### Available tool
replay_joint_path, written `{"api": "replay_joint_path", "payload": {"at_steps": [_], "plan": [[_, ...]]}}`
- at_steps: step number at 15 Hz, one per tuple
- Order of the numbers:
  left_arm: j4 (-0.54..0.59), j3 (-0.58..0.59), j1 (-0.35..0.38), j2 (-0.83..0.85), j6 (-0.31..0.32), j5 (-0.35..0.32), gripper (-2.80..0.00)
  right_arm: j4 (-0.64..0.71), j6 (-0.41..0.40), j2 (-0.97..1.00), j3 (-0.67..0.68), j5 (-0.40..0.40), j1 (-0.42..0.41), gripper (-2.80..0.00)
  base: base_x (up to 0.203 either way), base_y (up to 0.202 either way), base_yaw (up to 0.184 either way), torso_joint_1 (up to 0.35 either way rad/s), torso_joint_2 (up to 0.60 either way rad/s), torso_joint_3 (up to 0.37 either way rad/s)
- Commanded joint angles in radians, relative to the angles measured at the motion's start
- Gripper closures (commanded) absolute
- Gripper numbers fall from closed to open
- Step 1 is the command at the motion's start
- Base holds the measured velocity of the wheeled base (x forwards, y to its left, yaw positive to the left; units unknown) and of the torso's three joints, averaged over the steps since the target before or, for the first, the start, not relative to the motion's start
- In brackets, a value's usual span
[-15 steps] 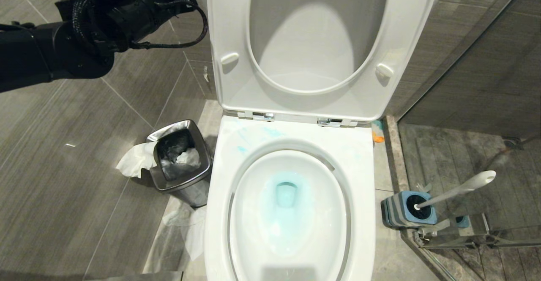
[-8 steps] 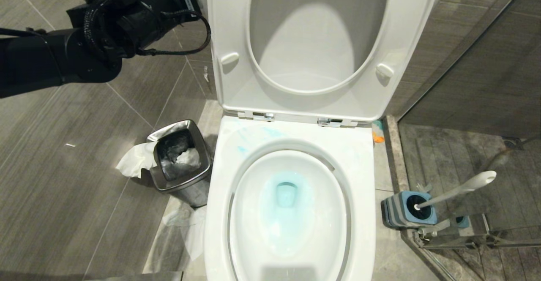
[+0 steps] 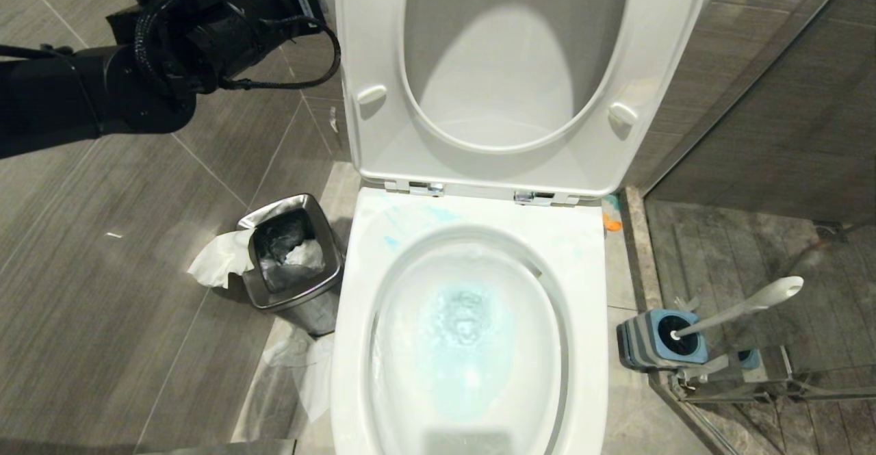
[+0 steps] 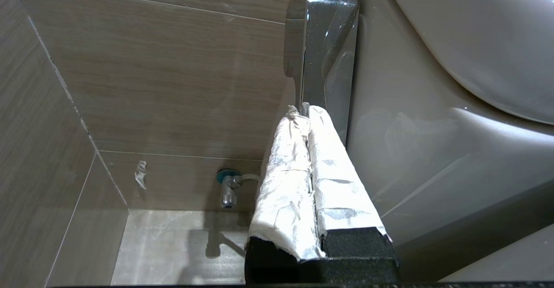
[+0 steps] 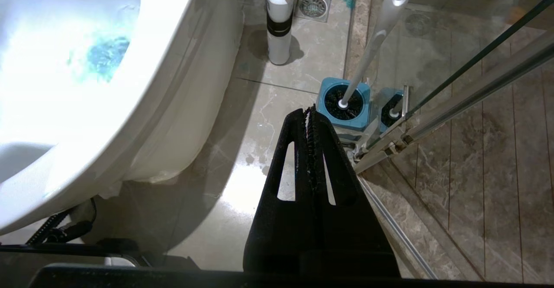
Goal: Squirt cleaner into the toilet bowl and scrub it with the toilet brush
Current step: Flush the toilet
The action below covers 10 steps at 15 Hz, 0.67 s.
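The white toilet bowl stands open, its water churning and tinted teal by the cleaner. Cleaner also smears the back rim. My left arm reaches beside the tank, and the raised seat hides its gripper in the head view. In the left wrist view the left gripper is shut. Its white-wrapped fingertips rest at the lower end of a chrome flush lever. The toilet brush stands in its blue holder. My right gripper hangs shut and empty over the floor near that holder.
The seat and lid are raised against the tank. A steel bin with tissue sits left of the bowl. A white bottle with an orange cap stands on the floor on the right. A glass shower door closes off that side.
My left arm has shifted slightly. The still teal water in the bowl has started to rush and swirl.
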Motion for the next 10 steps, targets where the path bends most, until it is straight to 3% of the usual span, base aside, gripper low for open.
{"api": "replay_joint_path", "payload": {"at_steps": [1, 10], "plan": [[-0.004, 0.000, 0.000, 0.000, -0.001, 0.000, 0.00, 0.000, 0.000, 0.001, 0.000, 0.000, 0.000, 0.00, 0.000, 0.000, 0.000, 0.000, 0.00, 0.000], [-0.007, 0.000, 0.004, -0.010, -0.001, 0.004, 0.00, 0.000, 0.000, 0.001, 0.000, 0.000, 0.000, 0.00, 0.000, 0.000, 0.000, 0.000, 0.00, 0.000]]}}
